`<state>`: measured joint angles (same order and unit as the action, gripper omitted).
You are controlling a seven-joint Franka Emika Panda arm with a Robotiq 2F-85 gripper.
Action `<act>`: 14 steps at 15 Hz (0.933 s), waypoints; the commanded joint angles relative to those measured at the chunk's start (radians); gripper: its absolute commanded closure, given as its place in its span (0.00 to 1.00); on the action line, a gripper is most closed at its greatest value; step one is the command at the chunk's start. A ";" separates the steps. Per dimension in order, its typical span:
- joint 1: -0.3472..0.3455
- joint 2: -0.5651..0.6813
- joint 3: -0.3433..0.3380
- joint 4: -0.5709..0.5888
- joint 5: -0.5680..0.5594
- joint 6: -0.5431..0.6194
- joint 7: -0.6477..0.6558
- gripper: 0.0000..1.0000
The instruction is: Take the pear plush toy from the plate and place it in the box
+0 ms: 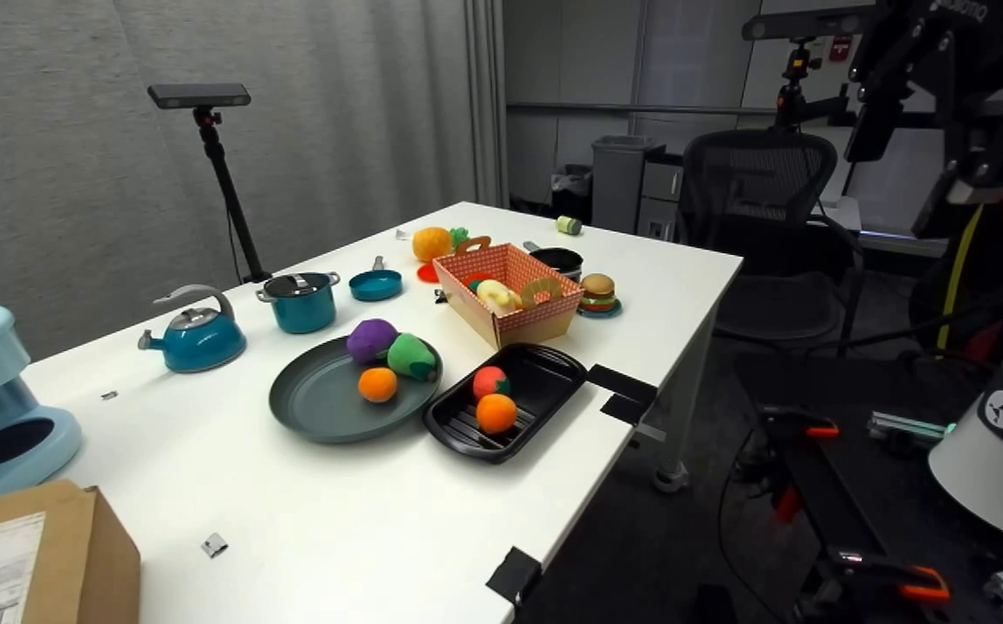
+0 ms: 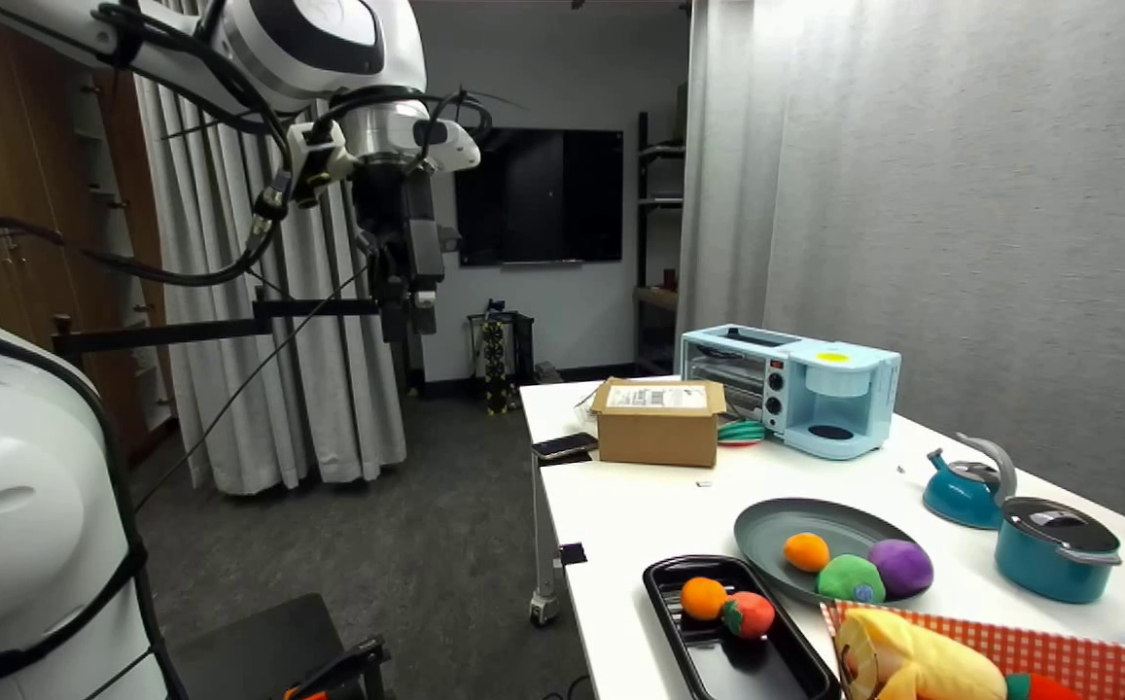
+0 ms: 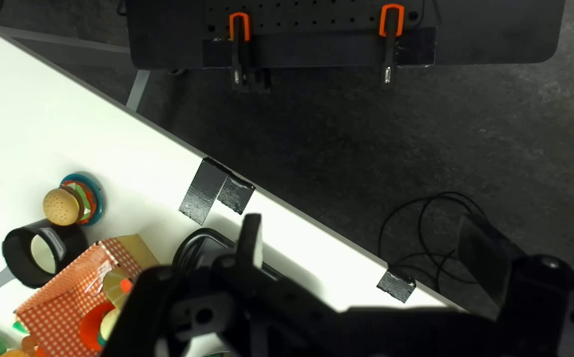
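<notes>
A robot arm (image 2: pixel 17 486), a camera stand (image 1: pixel 224 182) and seemingly a wall screen (image 2: pixel 540 194) mark a robotics lab.

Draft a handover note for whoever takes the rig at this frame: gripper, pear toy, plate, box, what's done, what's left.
Gripper: open, holding nothing, raised high.
Pear plush toy: on the grey plate, next to a purple toy and a small orange toy.
Box: red-checked, open-topped, close to the black tray, with a yellow toy inside.
Done: no part of the transfer.
Left: grasp the pear, lift it off the plate, release it in the box.
</notes>
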<state>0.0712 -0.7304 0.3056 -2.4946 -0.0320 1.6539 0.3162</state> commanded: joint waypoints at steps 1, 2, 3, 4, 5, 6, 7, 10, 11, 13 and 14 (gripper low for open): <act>0.017 0.005 -0.013 0.002 -0.008 -0.002 0.009 0.00; 0.017 0.005 -0.013 0.002 -0.008 -0.002 0.009 0.00; 0.017 0.005 -0.013 0.002 -0.008 -0.002 0.010 0.00; 0.017 0.005 -0.013 0.002 -0.008 -0.002 0.010 0.00; 0.017 0.005 -0.013 0.002 -0.008 -0.002 0.010 0.00; 0.013 0.006 -0.008 0.004 -0.013 -0.008 0.021 0.00; 0.009 0.007 -0.004 0.007 -0.011 -0.016 0.035 0.00; 0.000 0.013 0.007 0.012 -0.017 -0.038 0.079 0.00; -0.003 0.015 0.010 0.014 -0.017 -0.045 0.098 0.00; -0.077 0.212 0.019 0.166 -0.076 -0.004 0.115 0.00; -0.086 0.228 0.025 0.176 -0.105 0.008 0.133 0.00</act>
<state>0.0609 -0.6999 0.3122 -2.4780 -0.0589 1.6491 0.4023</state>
